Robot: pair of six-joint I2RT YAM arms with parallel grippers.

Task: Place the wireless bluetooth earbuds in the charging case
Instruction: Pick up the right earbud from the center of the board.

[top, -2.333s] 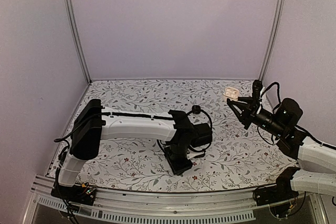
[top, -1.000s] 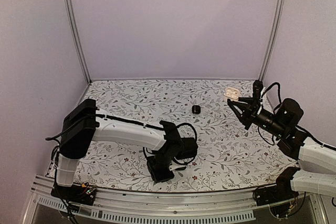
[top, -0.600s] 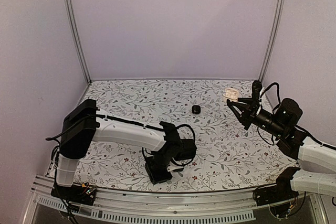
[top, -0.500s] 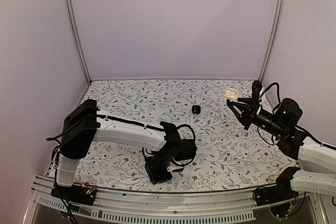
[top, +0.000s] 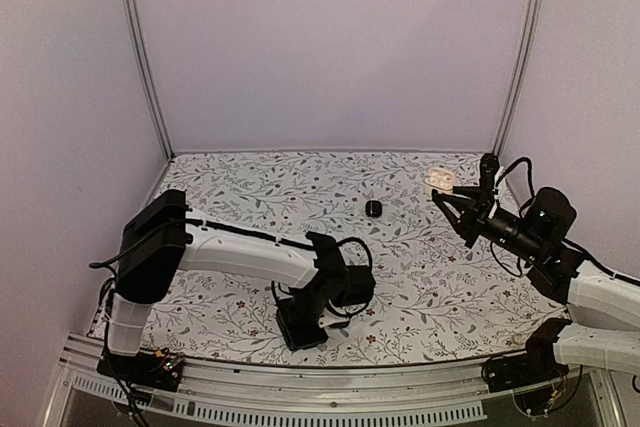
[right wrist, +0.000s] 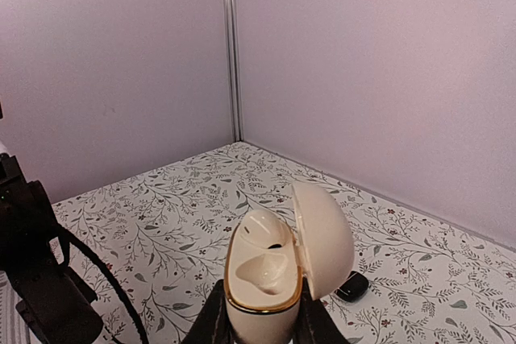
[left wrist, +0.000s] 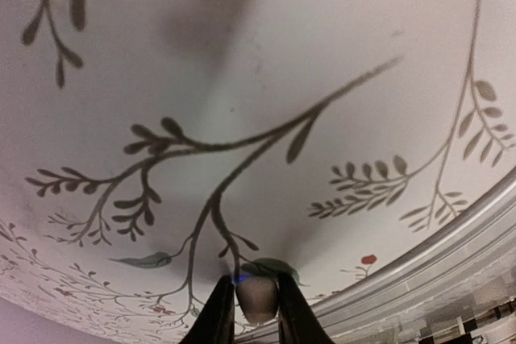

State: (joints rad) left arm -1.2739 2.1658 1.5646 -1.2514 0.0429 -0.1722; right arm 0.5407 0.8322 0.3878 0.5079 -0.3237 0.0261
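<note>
Two arms busy, each with something in its fingers.

Left gripper: down low over the leaf-patterned table, near the front edge. Jaws are drawn in on a small pale-grey rounded bit, an earbud by the look of it. It is pinched right at the fingertips, with a blue speck on its top edge. Can't tell whether it is clear of the surface or resting on it.

Right gripper: raised above the table, closed about the lower half of the charging case. Cream shell, gold rim, held upright. The lid is swung open, to the right in the wrist view. Both wells inside look empty.

Small black piece lies on the table beyond the right fingertips, just past the lid and well apart from the left gripper. Too small to name; possibly the second earbud.

Step, as I read it: first earbud gripped, not yet carried over. The open case sits well apart from the left fingertips.

Next move calls for:
- lifting the bud and bringing it across to the case mouth;
- turning it to suit its well and seating it before the jaws let go;
- the right arm keeping the case steady.

The hold is on the very tips, so the bud could twist or slip.
</note>
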